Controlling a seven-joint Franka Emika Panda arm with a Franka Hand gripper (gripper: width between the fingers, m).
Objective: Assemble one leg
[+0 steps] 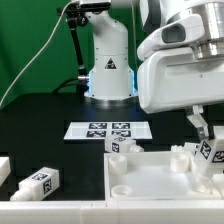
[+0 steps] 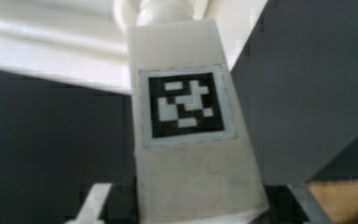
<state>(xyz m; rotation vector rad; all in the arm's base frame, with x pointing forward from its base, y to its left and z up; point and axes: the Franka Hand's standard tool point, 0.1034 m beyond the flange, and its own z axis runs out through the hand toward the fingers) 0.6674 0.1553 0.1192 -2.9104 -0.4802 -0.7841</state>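
Note:
My gripper [image 1: 204,132] hangs over the right end of the white square panel [image 1: 150,178] and is shut on a leg [image 1: 210,150], a short white peg with a black-and-white tag, held tilted just above the panel's near right corner. In the wrist view the leg [image 2: 190,110] fills the middle, tag facing the camera, and runs out from between the gripper [image 2: 201,208] fingers [image 2: 99,203]. The panel's rim [image 2: 51,55] shows as a pale band behind the leg's far end. Whether the leg's tip touches the panel is hidden.
Loose legs lie at the exterior view's left [image 1: 40,183], at the left edge [image 1: 4,168], and at the panel's far left corner [image 1: 122,146]. The marker board [image 1: 107,130] lies behind the panel, before the robot base [image 1: 108,70]. An orange patch [image 2: 348,200] shows beside one finger.

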